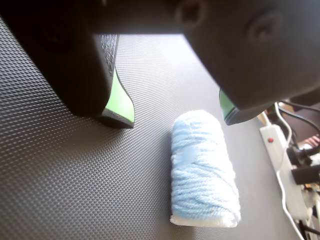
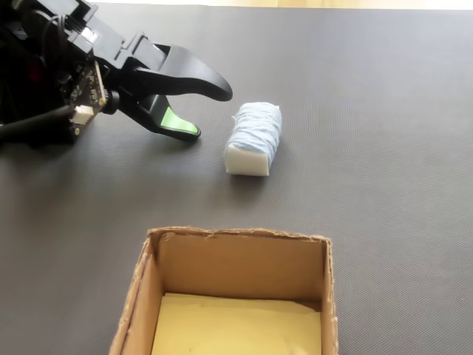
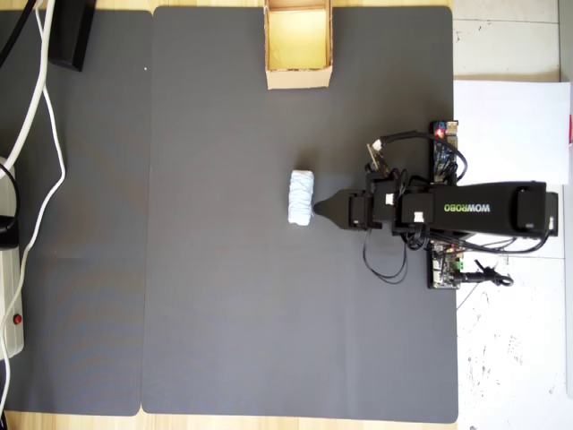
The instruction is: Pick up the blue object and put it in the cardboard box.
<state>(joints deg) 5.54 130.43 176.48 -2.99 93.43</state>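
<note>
We see the pincer (image 2: 211, 115) spread open just beside the blue object (image 2: 254, 138), which lies on the dark worktop (image 2: 384, 148), well apart from the cardboard box (image 2: 236, 259).

From my station I see the arm (image 3: 466, 210) stretched low and level from its base at the mat's right edge in the overhead view, reaching toward the mat's middle. The gripper (image 2: 211, 111) has its jaws parted, one black curved finger (image 2: 196, 74) above, the green-padded one (image 2: 176, 122) below, its tip near the mat. Wrist view confirms a clear gap between both green pads (image 1: 120, 102).
</note>
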